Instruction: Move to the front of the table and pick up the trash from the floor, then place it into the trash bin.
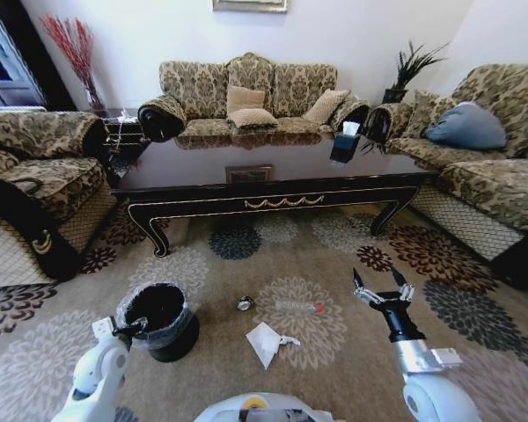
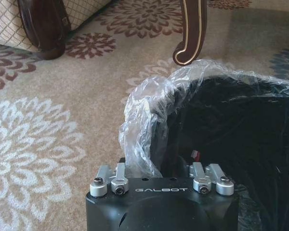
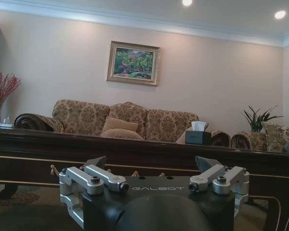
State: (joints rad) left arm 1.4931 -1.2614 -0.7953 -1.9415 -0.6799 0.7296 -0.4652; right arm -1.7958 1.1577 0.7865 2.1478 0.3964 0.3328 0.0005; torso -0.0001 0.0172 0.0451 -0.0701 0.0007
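In the head view, the long, low coffee table (image 1: 273,180) of glossy dark wood with gold trim stands across the room on a floral carpet (image 1: 62,352), with patterned sofas around it. On the carpet in front of the table lies the trash: a crumpled white paper sheet (image 1: 267,341), a clear plastic bottle with a red cap (image 1: 297,307) lying on its side, and a small round silvery-dark piece (image 1: 245,303) a little to the left of the bottle. The small round black trash bin (image 1: 158,318), lined with a crinkled clear plastic bag, stands on the carpet well to the left of the paper. The left hand (image 1: 132,329) is at the bin's near rim. The right hand (image 1: 381,287) hovers above the carpet to the right of the bottle, its fingers spread and holding nothing.

In the left wrist view, the left hand (image 2: 159,161) sits right at the bin (image 2: 250,144), its fingers reaching down inside the rim beside the bunched clear liner (image 2: 144,125); they are partly open. A curved table leg (image 2: 192,31) stands just beyond the bin.

In the right wrist view, the right hand (image 3: 151,163) faces the table (image 3: 135,149) side-on, fingers apart, and a dark tissue box (image 3: 198,137) stands on the tabletop.
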